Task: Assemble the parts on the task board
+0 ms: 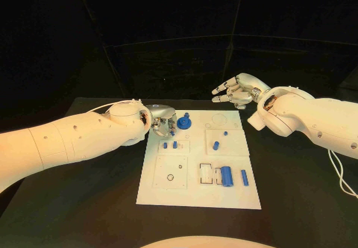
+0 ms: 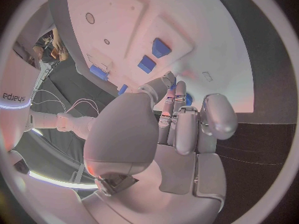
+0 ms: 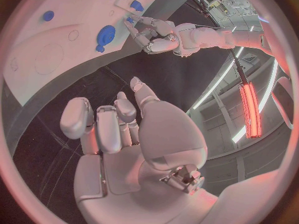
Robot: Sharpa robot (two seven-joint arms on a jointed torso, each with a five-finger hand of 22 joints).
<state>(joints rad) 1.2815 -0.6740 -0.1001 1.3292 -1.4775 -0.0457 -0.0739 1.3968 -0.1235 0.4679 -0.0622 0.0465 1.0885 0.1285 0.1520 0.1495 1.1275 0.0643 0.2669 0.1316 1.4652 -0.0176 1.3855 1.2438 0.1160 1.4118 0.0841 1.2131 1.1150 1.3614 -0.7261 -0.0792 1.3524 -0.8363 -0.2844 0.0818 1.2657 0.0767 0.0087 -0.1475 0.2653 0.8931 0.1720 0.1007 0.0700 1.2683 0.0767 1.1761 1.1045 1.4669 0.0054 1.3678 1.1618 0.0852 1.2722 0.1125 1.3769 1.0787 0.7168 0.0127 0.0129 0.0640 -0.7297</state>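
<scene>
The white task board [image 1: 197,194] lies in the middle of the black table. A round blue gear-like part [image 1: 184,123] with a knob stands near its far left corner. My left hand [image 1: 160,124] hovers just left of that part, fingers curled in, and pinches a small blue piece at its fingertips [image 2: 173,87]; the piece is mostly hidden. From the right wrist view the left hand [image 3: 152,35] sits beside the gear-like part [image 3: 106,35]. My right hand [image 1: 237,90] hangs above the board's far edge, fingers partly curled, holding nothing.
Two small blue blocks [image 1: 170,145] stand left of centre on the board, and two blue pegs [image 1: 214,144] stand to their right. Two blue cylinders [image 1: 235,176] lie near the front right, beside an empty slot [image 1: 206,174]. Black table surrounds the board.
</scene>
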